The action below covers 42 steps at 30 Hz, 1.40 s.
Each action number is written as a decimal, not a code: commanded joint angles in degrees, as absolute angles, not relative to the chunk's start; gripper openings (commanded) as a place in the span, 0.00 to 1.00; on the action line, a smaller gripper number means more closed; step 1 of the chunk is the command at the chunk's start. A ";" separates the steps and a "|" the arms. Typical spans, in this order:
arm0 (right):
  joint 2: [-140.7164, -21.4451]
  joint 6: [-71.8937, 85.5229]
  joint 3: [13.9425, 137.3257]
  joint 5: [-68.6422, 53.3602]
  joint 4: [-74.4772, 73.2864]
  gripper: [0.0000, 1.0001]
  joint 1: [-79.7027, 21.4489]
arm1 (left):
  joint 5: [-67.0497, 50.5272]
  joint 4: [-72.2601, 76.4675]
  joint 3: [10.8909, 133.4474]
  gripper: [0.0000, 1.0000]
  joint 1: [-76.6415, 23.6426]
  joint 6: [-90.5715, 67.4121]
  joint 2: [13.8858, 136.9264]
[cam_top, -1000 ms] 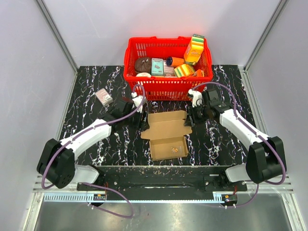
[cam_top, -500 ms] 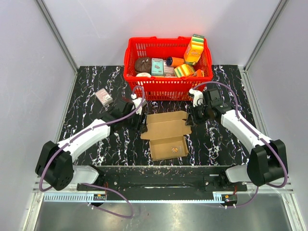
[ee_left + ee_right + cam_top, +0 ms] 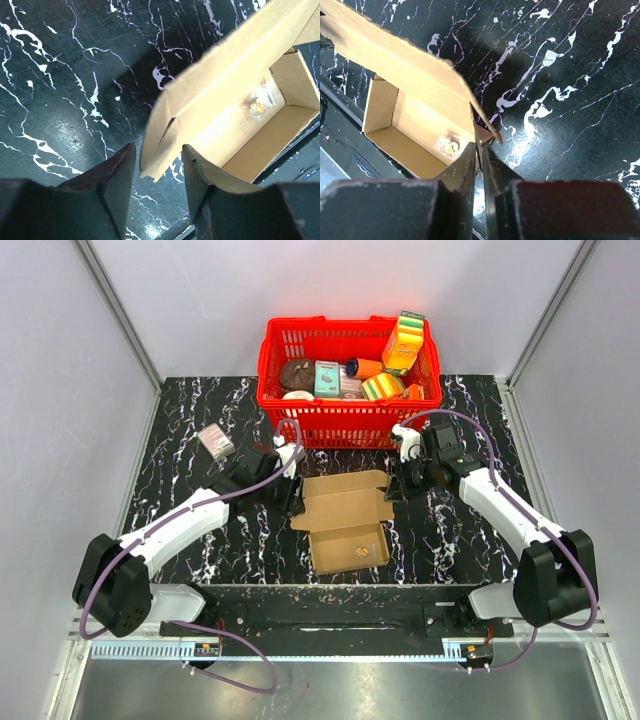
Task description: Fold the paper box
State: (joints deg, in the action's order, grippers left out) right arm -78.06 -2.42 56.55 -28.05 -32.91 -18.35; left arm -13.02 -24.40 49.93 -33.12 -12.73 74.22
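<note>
The brown paper box (image 3: 345,515) lies open in the middle of the black marbled table, its tray toward the near edge and its lid panel raised at the far side. A small clear bag (image 3: 362,551) lies in the tray. My left gripper (image 3: 293,498) is open at the lid's left end. In the left wrist view the lid's corner flap (image 3: 157,155) sits between the spread fingers (image 3: 117,175), apart from both. My right gripper (image 3: 398,483) is at the lid's right end. In the right wrist view it (image 3: 480,150) is shut on a thin side flap of the box (image 3: 415,75).
A red basket (image 3: 300,425) with several printed packages stands just behind the box and both grippers. A small pinkish-grey box (image 3: 216,443) lies at the left, behind the left arm. The table's front rail (image 3: 340,592) runs just below the tray.
The left gripper has moved in slightly toward the lid's left corner. The lid panel has lifted a little and the box has shifted slightly. The right gripper keeps its hold.
</note>
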 commanded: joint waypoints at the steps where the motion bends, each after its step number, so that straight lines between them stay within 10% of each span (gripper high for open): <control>1: -75.68 -1.15 57.48 -28.31 -32.96 0.12 -18.02 | -11.78 -24.34 52.91 0.46 -33.93 -13.18 72.51; 42: -69.52 4.22 52.56 -28.83 -28.65 0.01 -18.11 | -3.08 -25.40 55.72 0.25 -37.97 -16.35 76.29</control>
